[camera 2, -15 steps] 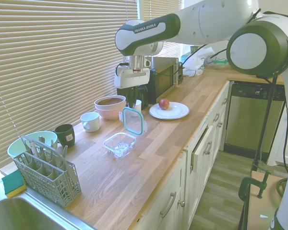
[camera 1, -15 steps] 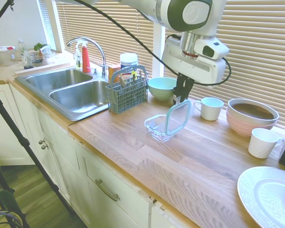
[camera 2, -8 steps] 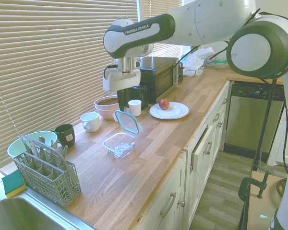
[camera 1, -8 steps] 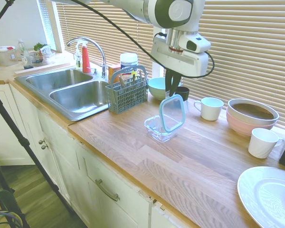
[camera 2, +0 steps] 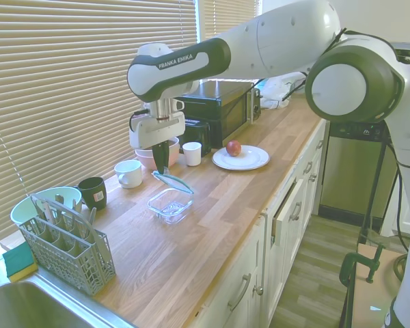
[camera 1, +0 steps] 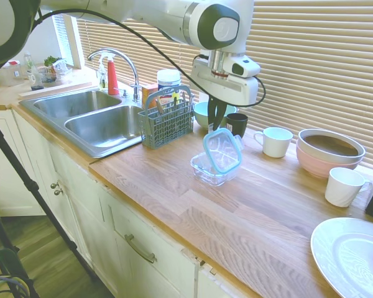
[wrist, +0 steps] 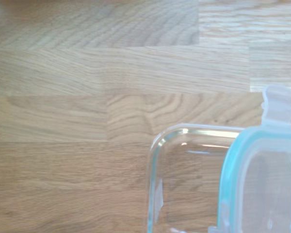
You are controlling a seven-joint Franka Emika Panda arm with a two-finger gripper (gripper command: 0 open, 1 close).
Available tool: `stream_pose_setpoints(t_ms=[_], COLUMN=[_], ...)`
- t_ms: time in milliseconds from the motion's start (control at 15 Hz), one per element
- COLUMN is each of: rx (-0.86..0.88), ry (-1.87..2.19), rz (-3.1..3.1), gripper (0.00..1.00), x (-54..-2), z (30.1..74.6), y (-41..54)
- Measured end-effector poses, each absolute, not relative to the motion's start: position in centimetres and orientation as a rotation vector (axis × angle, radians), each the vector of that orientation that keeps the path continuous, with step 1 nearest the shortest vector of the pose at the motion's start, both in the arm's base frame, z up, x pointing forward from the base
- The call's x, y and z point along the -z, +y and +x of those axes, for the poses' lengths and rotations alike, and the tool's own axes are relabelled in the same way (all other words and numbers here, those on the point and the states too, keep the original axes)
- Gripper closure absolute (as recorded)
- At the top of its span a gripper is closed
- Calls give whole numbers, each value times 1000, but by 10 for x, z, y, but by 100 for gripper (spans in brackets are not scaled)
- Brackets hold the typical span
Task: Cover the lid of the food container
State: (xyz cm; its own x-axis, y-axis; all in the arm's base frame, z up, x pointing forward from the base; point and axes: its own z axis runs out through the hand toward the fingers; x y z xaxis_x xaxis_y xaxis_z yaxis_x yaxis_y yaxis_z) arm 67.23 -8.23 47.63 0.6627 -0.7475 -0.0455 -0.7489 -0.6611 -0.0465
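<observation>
Half done, by judgement: the lid [camera 1: 222, 150] was gripped at its rear edge by the hand [camera 1: 216, 122], hanging tilted just above the food container [camera 1: 209, 170] on the worktop [camera 1: 255, 205]. Lowering, levelling and seating the lid were left.

"FRANKA EMIKA" is printed in white on the dark band of the arm [camera 2: 181, 63] in the second exterior view. A label on the dark cup [camera 2: 92, 192] is perhaps printed, but cannot be read.
</observation>
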Motion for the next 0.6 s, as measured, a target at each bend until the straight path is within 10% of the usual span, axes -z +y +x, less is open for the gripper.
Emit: stream_pose_setpoints(t_ms=[600], rx=[-51], ry=[1252], rz=[-2903], gripper=[100], x=[-453], z=[683], y=[-24])
